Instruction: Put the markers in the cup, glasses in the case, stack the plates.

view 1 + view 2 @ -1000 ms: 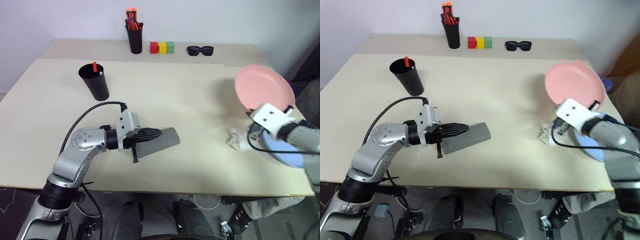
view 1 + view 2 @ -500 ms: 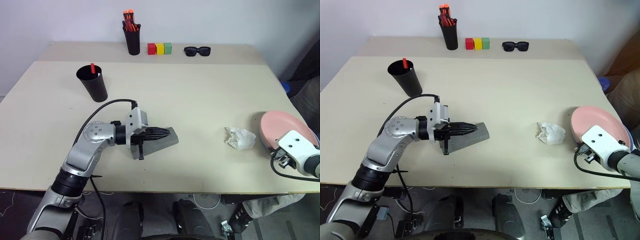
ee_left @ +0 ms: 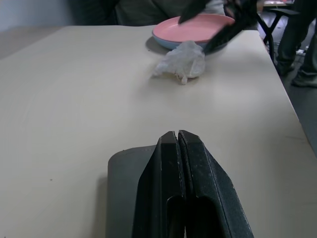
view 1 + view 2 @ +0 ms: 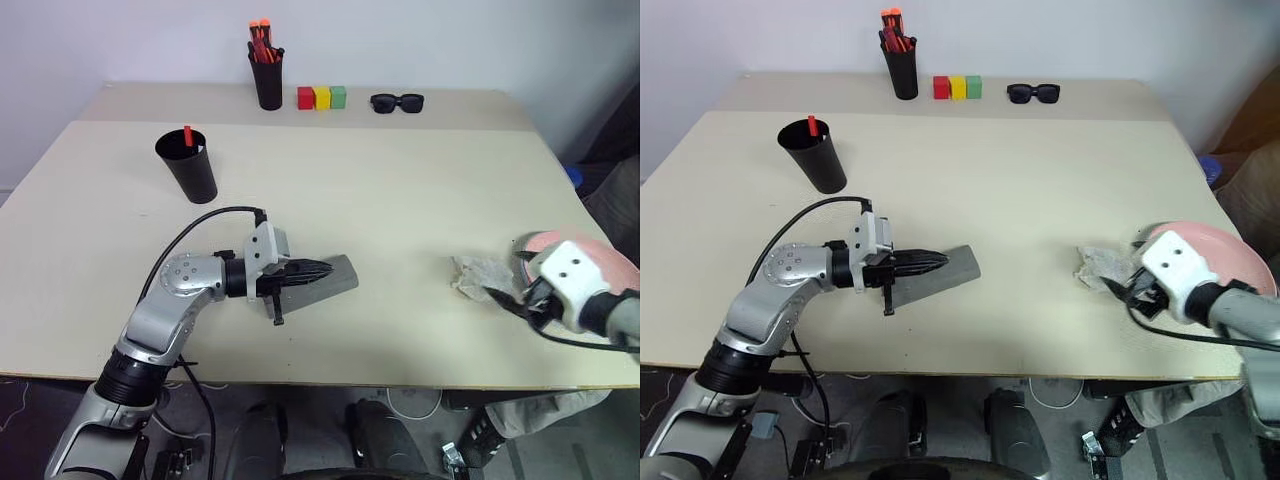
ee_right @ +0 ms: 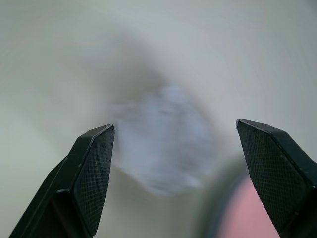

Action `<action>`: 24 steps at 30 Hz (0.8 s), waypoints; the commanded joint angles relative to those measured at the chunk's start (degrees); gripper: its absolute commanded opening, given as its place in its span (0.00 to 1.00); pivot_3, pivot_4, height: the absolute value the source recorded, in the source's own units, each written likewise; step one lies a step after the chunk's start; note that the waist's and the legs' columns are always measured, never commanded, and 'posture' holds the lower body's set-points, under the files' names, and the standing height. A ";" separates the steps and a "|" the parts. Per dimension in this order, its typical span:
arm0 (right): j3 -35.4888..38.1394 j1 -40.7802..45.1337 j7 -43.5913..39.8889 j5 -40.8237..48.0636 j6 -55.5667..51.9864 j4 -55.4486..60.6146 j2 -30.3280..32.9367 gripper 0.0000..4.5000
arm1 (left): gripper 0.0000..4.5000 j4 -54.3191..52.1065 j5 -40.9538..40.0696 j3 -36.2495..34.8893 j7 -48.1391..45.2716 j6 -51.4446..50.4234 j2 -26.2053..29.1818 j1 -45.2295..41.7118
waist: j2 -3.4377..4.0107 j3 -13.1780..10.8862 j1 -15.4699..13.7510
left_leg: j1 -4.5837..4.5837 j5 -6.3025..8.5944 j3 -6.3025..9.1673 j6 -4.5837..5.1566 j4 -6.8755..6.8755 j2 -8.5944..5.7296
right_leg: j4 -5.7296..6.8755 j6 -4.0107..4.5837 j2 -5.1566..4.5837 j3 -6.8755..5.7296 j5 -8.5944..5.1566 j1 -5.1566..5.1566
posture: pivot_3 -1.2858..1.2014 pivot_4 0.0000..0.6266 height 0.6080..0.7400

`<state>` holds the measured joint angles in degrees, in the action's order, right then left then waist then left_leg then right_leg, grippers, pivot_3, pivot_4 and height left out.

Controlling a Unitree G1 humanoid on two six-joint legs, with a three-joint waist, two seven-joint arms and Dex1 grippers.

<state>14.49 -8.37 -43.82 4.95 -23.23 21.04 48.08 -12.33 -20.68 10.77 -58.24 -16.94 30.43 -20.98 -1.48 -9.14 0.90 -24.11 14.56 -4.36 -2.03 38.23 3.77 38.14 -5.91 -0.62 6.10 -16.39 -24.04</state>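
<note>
My left gripper [image 4: 318,268] is shut, its fingers [image 3: 177,148] hovering above the closed grey case [image 4: 335,281] near the table's middle. The glasses are at the back of the table. A red-capped marker [image 4: 188,135] stands in the black cup [image 4: 188,168] at the back left. At the right edge the pink plate [image 3: 193,27] lies on the blue plate [image 3: 166,43]. My right gripper [image 5: 174,125] is open and empty just left of the plates, pointing at a crumpled tissue [image 5: 163,144].
The crumpled tissue [image 4: 478,274] lies between the case and the plates. Along the back stand a black pen holder [image 4: 268,78] with red and orange markers, three coloured blocks [image 4: 322,97] and black sunglasses [image 4: 398,101]. The table's right edge runs close by the plates.
The pink plate, held up a second ago, now lies on the blue plate. My right gripper has let go of it, opened and shifted left toward the tissue. The left arm stayed put.
</note>
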 commanded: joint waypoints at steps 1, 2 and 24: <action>-2.69 1.25 4.40 -5.66 2.08 -2.15 0.20 0.89 | 0.00 -2.89 -0.51 -1.18 0.82 -0.03 0.16 0.13 | 0.00 0.00 0.01 | 0.00 0.00 -0.01 0.00 0.00 0.00 | 0.00 0.02 0.00 0.00 -0.01 0.00 | 0.52 0.24 0.89; -3.47 1.32 5.14 -6.86 2.75 -2.96 0.51 0.89 | 0.00 -3.11 -0.58 -1.23 0.96 -0.19 0.24 0.22 | 0.00 0.00 -0.02 | 0.00 0.00 -0.02 0.00 0.00 0.00 | 0.00 0.05 -0.01 0.00 -0.03 0.00 | 0.52 0.24 0.89; 7.18 7.05 19.84 -13.63 -4.63 -10.91 1.55 0.01 | 0.00 0.27 -0.99 -0.43 0.40 -1.18 -2.42 -3.46 | 0.00 0.00 -0.36 | -0.02 0.00 -0.02 0.00 0.02 -0.03 | -0.01 0.05 -0.02 0.00 -0.03 0.00 | 0.52 0.24 0.89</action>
<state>20.10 -0.41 -25.13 -6.62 -27.43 11.75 48.40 -11.70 -20.97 10.43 -58.00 -18.34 28.71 -23.12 -1.48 -9.13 0.55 -24.14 14.56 -4.38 -2.03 38.24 3.73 38.12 -5.86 -0.66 6.10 -16.42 -24.03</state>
